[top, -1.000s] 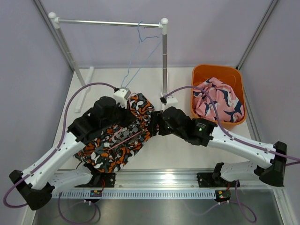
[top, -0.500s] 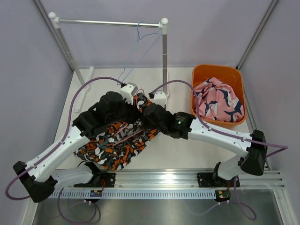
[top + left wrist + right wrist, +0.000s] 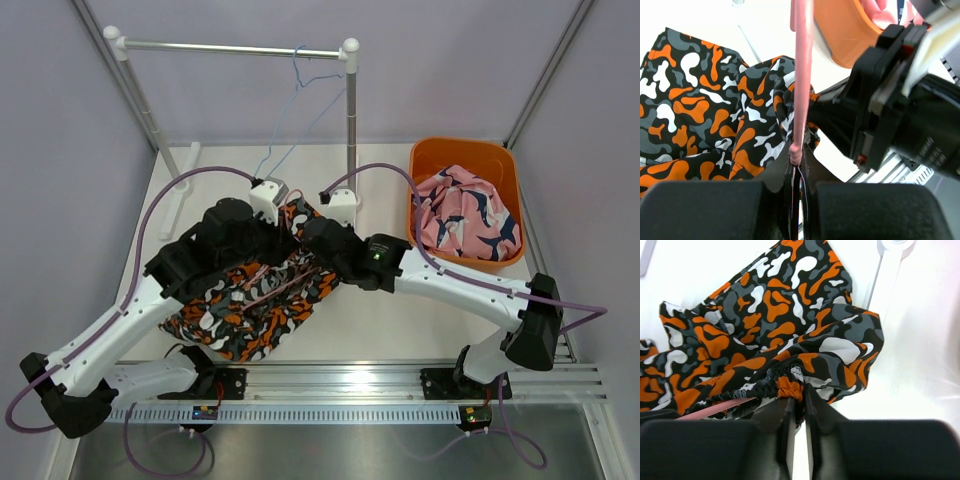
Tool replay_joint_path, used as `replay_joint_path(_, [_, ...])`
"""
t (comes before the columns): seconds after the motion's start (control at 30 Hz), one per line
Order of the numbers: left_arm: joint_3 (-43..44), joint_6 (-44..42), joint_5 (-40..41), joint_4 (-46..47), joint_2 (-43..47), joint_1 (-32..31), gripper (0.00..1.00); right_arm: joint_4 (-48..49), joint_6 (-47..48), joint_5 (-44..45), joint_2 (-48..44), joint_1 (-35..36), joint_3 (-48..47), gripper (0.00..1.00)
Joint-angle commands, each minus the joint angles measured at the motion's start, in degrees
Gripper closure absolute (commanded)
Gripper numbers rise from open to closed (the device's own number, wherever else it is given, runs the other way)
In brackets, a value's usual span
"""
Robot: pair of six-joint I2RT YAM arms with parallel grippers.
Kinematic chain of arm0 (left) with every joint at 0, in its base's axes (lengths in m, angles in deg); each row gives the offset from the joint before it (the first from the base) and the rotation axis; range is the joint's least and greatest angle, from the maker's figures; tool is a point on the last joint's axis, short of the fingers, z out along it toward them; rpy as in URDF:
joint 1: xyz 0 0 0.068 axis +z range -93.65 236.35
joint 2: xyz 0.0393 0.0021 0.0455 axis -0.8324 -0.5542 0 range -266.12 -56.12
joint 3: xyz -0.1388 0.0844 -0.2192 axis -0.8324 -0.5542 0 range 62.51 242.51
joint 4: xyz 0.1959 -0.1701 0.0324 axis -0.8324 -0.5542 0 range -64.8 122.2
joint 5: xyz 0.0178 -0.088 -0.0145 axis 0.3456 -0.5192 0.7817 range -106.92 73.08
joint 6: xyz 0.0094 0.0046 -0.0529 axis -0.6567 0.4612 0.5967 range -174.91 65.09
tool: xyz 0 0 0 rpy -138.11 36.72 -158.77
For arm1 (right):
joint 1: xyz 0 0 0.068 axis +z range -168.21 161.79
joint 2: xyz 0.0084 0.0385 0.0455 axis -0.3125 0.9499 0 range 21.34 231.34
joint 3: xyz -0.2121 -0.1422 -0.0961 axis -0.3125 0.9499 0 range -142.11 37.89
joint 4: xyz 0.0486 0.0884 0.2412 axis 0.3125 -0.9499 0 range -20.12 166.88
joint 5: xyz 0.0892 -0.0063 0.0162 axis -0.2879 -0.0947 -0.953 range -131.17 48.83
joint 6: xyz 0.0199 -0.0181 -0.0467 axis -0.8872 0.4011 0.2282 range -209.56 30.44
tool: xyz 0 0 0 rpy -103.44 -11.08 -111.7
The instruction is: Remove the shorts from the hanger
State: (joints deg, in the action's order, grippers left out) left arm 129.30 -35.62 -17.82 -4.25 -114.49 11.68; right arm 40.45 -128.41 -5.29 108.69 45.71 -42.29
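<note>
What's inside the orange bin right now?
Crumpled pink shorts with navy and white blotches fill most of the orange bin. Bare orange wall shows at the far end. The cloth covers the bin's floor, so anything lying under it cannot be seen.

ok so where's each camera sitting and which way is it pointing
top external: above and behind the bases, looking down at the table; both arms, the black and orange shorts, orange bin and rack.
left wrist: on the left arm, looking along the left end effector, shut on the pink hanger.
right wrist: on the right arm, looking down past the right end effector, pinching the shorts' waistband.
shared: both wrist views show the shorts and hanger.
</note>
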Motion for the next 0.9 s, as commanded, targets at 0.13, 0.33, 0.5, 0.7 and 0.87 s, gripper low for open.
replay_joint_path(0.13, [2.7, -2.7, -1.6, -1.0, 4.3, -0.3, 1.00, -1.2, 1.8, 3.7, -5.0, -5.6, -1.8, 1.00])
replay_joint_path(0.33, [2.8, -4.3, -2.5, -3.1, 6.3, -0.3, 1.00, -3.0, 3.8, 2.5, -5.3, -10.4, -3.2, 1.00])
replay_joint_path(0.5, [1.9, -4.6, -3.0, -1.8, 8.9, -0.3, 1.00, -1.0, 5.4, 0.0, -5.0, -13.8, -1.6, 1.00])
replay_joint_path(0.7, [2.1, -4.3, -3.8, 2.3, 11.8, -0.3, 1.00, 0.0, 4.8, -1.4, -3.7, -13.9, 0.3, 1.00])
replay_joint_path(0.87, [3.9, -4.6, -2.8, 2.7, 12.3, -0.4, 1.00, 0.0, 5.3, -1.2, -5.1, -15.1, 1.1, 1.00])
